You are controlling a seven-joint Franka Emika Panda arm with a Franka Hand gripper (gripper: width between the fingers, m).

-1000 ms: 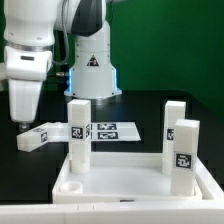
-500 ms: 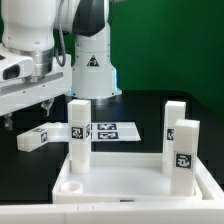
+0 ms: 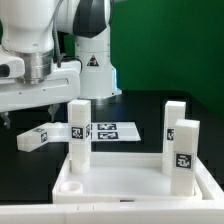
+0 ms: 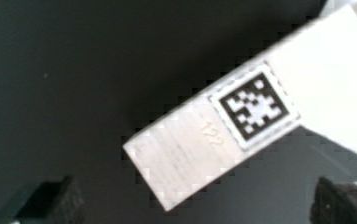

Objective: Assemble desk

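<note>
The desk panel (image 3: pixel 120 185), white and rimmed, lies at the front of the exterior view. Three white tagged legs stand upright on it: one at the exterior view's left (image 3: pixel 79 130) and two at its right (image 3: pixel 175 118), (image 3: pixel 185 155). A fourth leg (image 3: pixel 40 137) lies flat on the black table left of the panel. My gripper (image 3: pixel 24 115) hangs just above this lying leg, with the hand turned sideways. In the wrist view the leg (image 4: pixel 228 125) lies slantwise, its end reaching toward my open gripper (image 4: pixel 196 203). Both dark fingertips (image 4: pixel 47 200) stand wide apart, not touching it.
The marker board (image 3: pixel 112 130) lies flat behind the left standing leg. The robot's white base (image 3: pixel 92 60) stands at the back centre. The panel's raised rim and standing legs are close to the right of the lying leg.
The hand has twisted about its own axis, still pointing nearly straight down, above the lying leg. The legs and panel have not moved.
</note>
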